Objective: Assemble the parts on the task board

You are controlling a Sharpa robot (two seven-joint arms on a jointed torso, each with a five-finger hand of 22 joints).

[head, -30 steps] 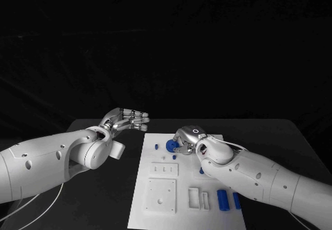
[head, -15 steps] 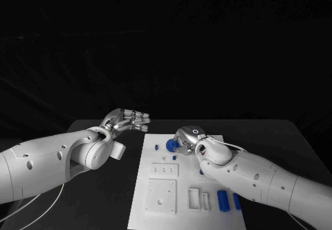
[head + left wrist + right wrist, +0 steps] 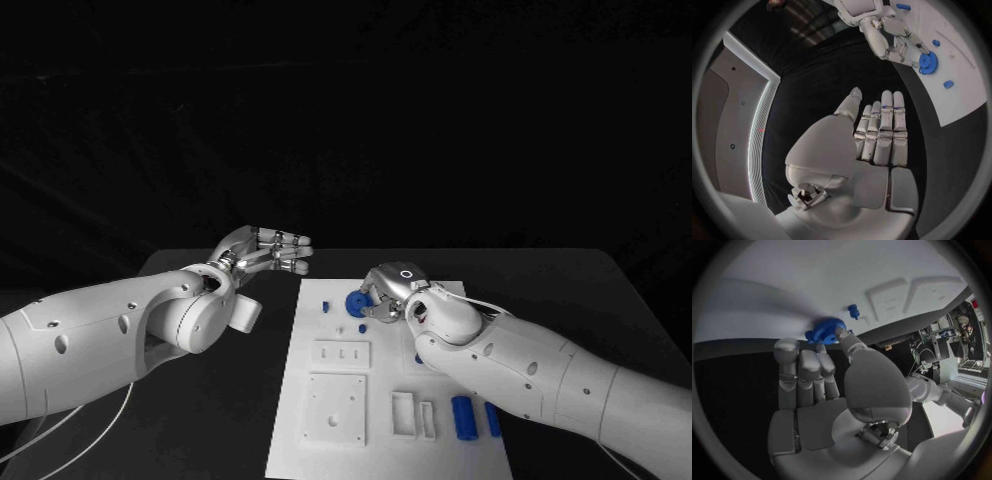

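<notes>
At the left of the head view the left hand (image 3: 268,250) hangs above the dark tabletop (image 3: 216,400), just off the upper left corner of the task board (image 3: 335,440). Its fingers lie straight and side by side with nothing in them, so it is released and idle.

Moving right, the task board runs down the middle of the frame. In its lower half sit white raised plates with slots and holes, and near its lower right two blue cylinders (image 3: 463,415) lie side by side. A small blue peg (image 3: 326,306) stands near the board's upper left, with another blue bit just below the right hand.

At the upper middle of the board the right hand (image 3: 384,292) is curled down over a blue gear (image 3: 824,331). In the right wrist view the thumb tip and fingertips (image 3: 787,346) touch the gear's toothed rim, right at the board's far edge; the left wrist view shows the same gear (image 3: 927,62) under those fingers. The hand appears to be grasping the gear, though whether the gear is lifted or resting on the board cannot be told.

The step in hand looks like seating this gear on its post. To do it well, the hold should stay light and even round the rim so the gear stays flat; the bore should be centred over the post before pressing straight down, with a slight twist if it binds. Being so near the edge, a sideways push could slide it off the board.
</notes>
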